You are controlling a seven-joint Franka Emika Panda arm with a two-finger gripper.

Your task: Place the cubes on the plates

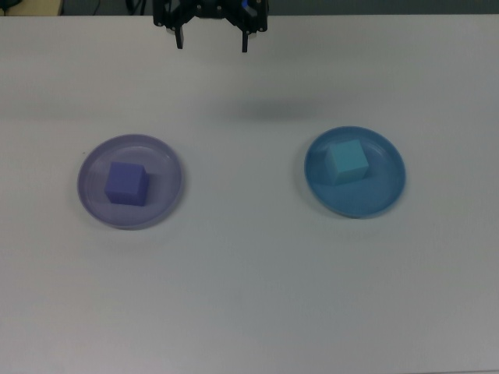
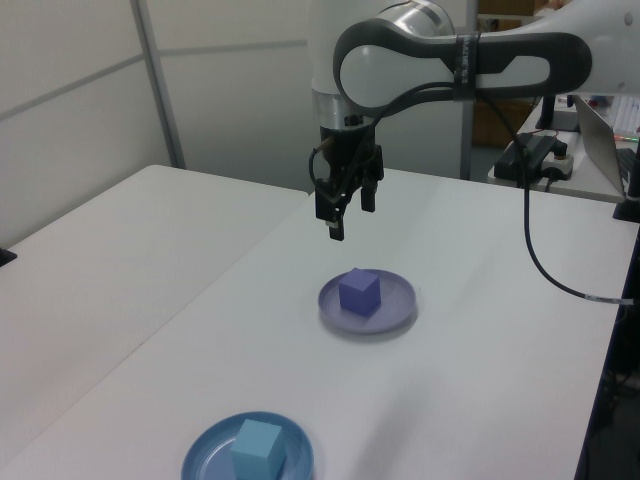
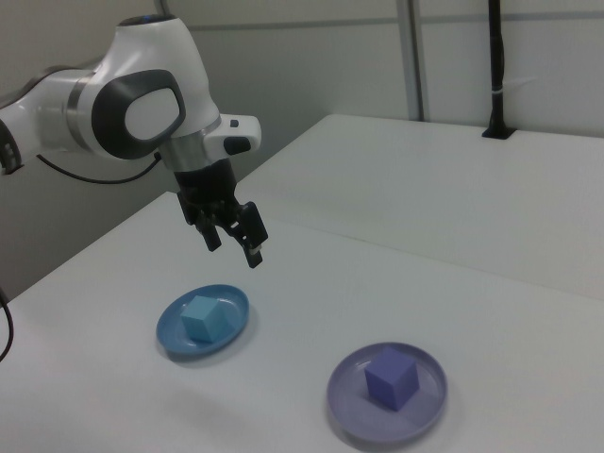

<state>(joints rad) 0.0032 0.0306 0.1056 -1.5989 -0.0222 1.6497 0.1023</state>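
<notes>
Violet cube (image 1: 126,183) sits on the lavender plate (image 1: 165,160), corner turned slightly; cyan cube (image 1: 346,161) on the blue plate (image 1: 385,187), toward its far rim in the top view; plates well apart on a white table (image 1: 249,296); grey partition wall (image 2: 230,90) behind in the left view; black cable (image 2: 545,270) trails over the table; gripper (image 2: 340,222) hangs above the table, fingers down, spread apart, holding nothing; arm (image 2: 450,60) arches overhead.

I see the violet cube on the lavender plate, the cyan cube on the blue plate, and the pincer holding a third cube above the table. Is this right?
Not quite. The pincer is open and holds nothing, as the left view shows. The violet cube does sit on the lavender plate, the cyan cube on the blue plate.
</notes>
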